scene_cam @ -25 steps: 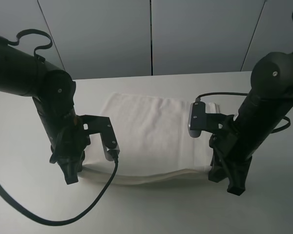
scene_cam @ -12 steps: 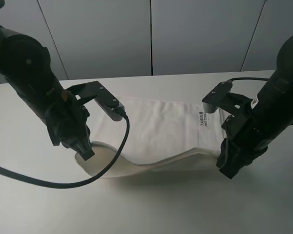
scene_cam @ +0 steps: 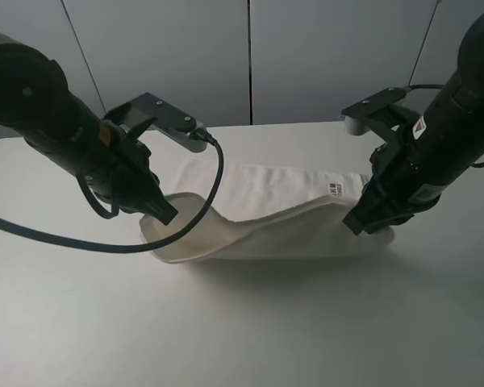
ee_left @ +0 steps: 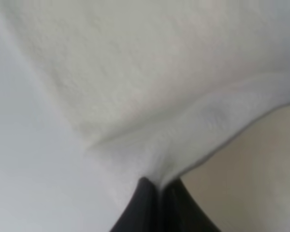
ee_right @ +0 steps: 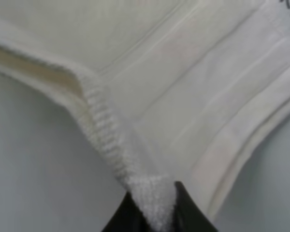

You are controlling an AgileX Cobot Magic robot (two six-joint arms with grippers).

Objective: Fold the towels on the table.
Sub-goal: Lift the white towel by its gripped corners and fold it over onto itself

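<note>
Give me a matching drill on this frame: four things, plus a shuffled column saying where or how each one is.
Things:
1. left jaws
2. right jaws
3. small white label with dark print
4. thin black cable

States:
A. shut on the hemmed right corner of the white terry-cloth towel
B. trails in a loop from the left arm's camera
C. shut on the towel's raised left corner
D. faces up near the towel's right end

Pairs: 1-C, 2-A, 3-D, 4-B
</note>
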